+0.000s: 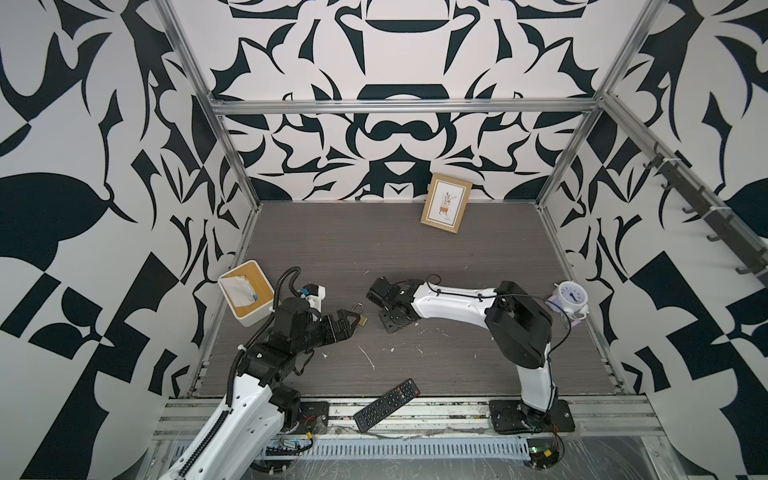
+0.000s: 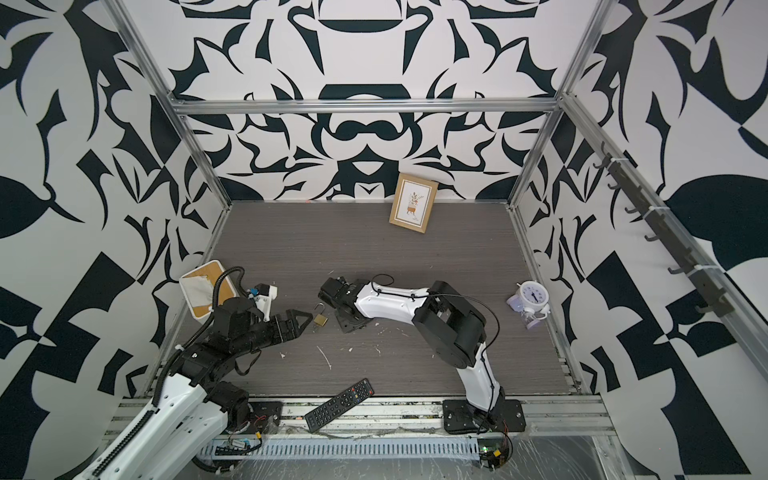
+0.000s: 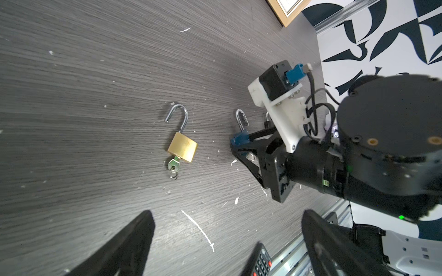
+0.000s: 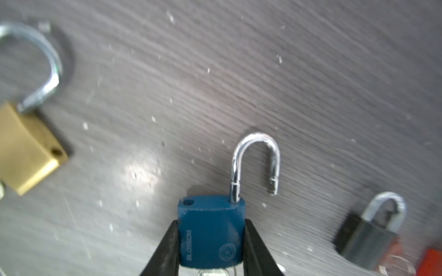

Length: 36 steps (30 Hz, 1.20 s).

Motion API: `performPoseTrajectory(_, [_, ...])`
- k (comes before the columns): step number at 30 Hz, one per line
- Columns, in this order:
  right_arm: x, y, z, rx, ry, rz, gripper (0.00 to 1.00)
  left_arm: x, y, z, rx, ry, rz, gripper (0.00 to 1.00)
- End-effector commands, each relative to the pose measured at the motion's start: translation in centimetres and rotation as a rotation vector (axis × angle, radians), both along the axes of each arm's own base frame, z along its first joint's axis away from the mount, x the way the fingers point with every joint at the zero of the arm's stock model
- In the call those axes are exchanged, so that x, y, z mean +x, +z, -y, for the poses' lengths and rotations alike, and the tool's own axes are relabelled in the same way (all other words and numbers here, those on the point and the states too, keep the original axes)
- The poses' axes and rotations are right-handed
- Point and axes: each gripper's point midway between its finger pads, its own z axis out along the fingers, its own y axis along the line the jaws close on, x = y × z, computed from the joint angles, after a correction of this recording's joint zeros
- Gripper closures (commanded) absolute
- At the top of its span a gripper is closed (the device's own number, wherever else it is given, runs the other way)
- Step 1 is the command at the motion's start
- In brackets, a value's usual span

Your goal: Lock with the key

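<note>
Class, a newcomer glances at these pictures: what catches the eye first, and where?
The bold black-and-white patterned walls wrap the workspace. Near mid-table, the right pincer grips a blue padlock with its silver shackle open. Beside it a brass padlock, likewise open, lies on the grey wood-grain table before the open left pincer.

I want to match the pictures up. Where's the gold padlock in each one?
In a top view: gold padlock, left of middle.
In a top view: same spot.
Left wrist: middle.
Right wrist: left edge.
Landmark: the right gripper, holding a blue padlock, beside it.
</note>
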Motion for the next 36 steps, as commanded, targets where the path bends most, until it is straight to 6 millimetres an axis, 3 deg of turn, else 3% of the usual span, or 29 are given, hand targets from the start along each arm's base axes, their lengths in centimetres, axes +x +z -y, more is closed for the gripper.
performPoseTrajectory(1, [-0.9, 5.2, 1.3, 0.029, 0.179, 0.017, 1.0, 0.6, 1.6, 0.4, -0.002, -0.027, 0.035, 0.01])
performPoseTrajectory(8, [-5.5, 11.4, 1.4, 0.271, 0.397, 0.004, 1.0, 1.8, 2.2, 2.2, -0.047, -0.074, 0.0, 0.02])
performPoseTrajectory(14, [-9.5, 15.6, -0.3, 0.464, 0.533, -0.115, 1.0, 3.6, 3.3, 4.4, -0.128, -0.134, 0.011, 0.03])
performPoseTrajectory(23, [-10.7, 18.1, -1.1, 0.549, 0.579, -0.143, 1.0, 6.1, 6.9, 6.2, -0.188, -0.169, 0.084, 0.03])
performPoseTrajectory(28, [-10.7, 19.3, -2.2, 0.61, 0.598, -0.129, 1.0, 6.1, 6.8, 7.5, -0.215, -0.232, 0.054, 0.05])
performPoseTrajectory(36, [-8.8, 21.1, -2.6, 0.624, 0.593, -0.047, 1.0, 6.3, 5.7, 8.3, -0.235, -0.263, 0.022, 0.06])
